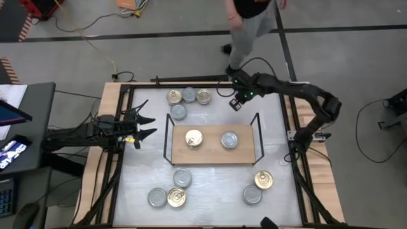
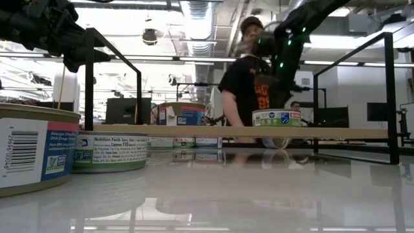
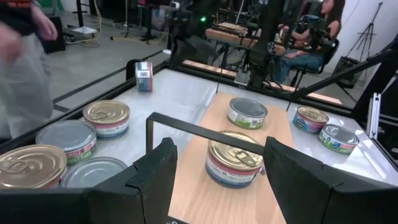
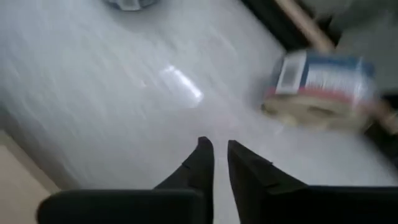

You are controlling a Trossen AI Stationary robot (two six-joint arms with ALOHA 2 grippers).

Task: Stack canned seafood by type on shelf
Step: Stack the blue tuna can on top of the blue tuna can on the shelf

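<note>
Dark fingers of my right gripper point(image 4: 221, 155) sit nearly closed on nothing, above the white tabletop point(image 1: 210, 191) near a small tin on its side point(image 4: 323, 84). My left gripper point(image 1: 143, 126) waits half-open and empty beside the light wooden shelf point(image 1: 213, 152), which carries a gold-lidded tin point(image 1: 194, 138) and a silver-lidded tin point(image 1: 229, 140).

It looked like a robotics lab: exposed ducts point(image 2: 194, 13) ran overhead, cables point(image 1: 95, 25) trailed over the taped concrete floor point(image 1: 356, 44), tripods point(image 3: 371, 25) and monitors point(image 2: 119, 110) ringed the framed counter point(image 1: 280, 197), and a person point(image 2: 249, 90) stood by.
</note>
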